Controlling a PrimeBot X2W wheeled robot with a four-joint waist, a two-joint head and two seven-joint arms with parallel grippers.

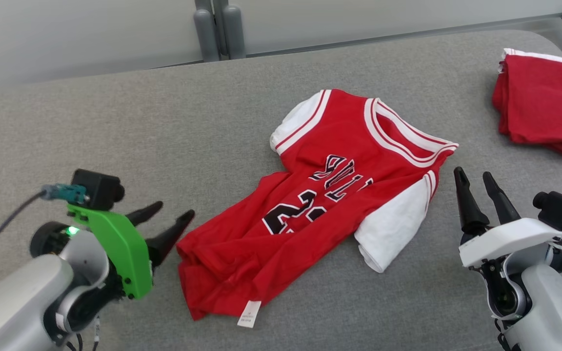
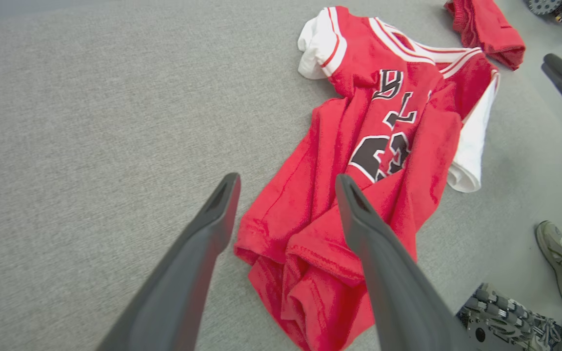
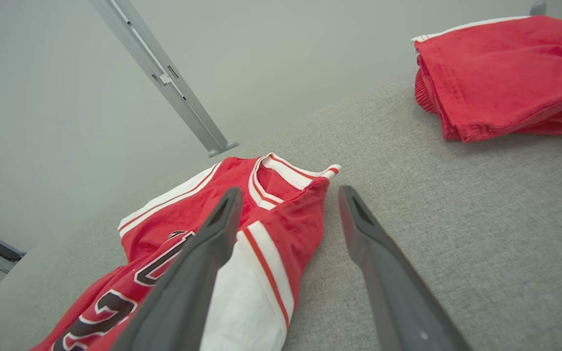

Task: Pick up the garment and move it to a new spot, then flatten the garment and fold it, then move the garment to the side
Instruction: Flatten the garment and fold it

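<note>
The red jersey (image 1: 330, 195) lies crumpled mid-table on the grey table (image 1: 115, 122), collar to the far right and bunched hem (image 1: 203, 278) to the near left. The left gripper (image 1: 177, 208) sits low at the near left, fingers pointing right, just beside the hem, jaws spread and empty. The right gripper (image 1: 472, 172) stands at the near right, fingers pointing away, beside the white sleeve (image 1: 393, 229), jaws apart and empty. A folded red garment (image 1: 544, 107) lies far right.

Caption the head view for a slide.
Rumpled red jersey on the grey surface, open left tool at its hem, open right tool by its sleeve, folded red garment at far right.
</note>
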